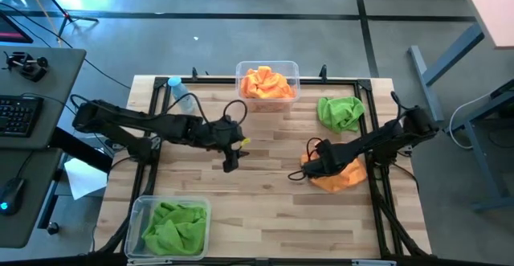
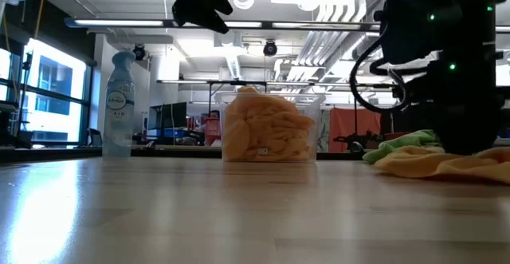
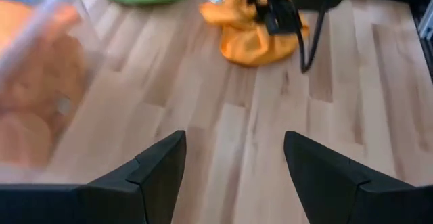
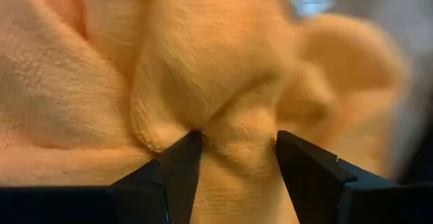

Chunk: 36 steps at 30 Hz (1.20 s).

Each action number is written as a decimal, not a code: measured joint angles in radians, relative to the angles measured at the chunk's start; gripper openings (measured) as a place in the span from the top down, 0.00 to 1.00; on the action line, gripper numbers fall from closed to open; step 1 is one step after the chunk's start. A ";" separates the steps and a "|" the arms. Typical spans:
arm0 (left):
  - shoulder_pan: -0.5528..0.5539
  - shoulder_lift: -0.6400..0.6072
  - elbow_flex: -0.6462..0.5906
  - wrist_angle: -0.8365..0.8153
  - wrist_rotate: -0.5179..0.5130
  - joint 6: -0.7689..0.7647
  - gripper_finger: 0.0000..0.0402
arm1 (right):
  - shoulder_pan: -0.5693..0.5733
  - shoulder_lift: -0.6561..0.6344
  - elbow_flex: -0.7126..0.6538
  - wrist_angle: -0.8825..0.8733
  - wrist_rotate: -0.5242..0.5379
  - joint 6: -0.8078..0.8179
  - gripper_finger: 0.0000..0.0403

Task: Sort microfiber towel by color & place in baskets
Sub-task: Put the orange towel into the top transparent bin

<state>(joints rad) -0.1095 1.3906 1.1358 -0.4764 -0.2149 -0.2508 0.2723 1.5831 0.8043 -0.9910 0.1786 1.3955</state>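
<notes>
An orange microfiber towel lies bunched on the table's right side, and my right gripper is down on its left end, closing on it. A green towel lies crumpled on the table beyond it. The far basket holds orange towels, and the near-left basket holds green ones. My left gripper hangs open over the bare middle of the table, raised well above it in the low view, and touches nothing. My right gripper has a raised fold of the orange towel between its two fingers, coming from above and pointing down. The cloth creases around the fingertips. The towel rests on the table, and I cannot tell how many layers are between the fingers.
A clear spray bottle stands near the far-left corner, beside the far basket. A black frame rims the table. Bare wood lies between the two arms and along the near edge to the right of the green basket.
</notes>
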 joint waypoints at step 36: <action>0.443 -0.547 -0.391 0.219 0.433 0.181 0.41 | -0.065 -0.021 1.104 -0.080 0.788 -0.685 0.99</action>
<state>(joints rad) 0.3340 0.8433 0.7448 -0.2578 0.2184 -0.0698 0.2075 1.5616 1.9078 -1.0707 0.9670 0.7108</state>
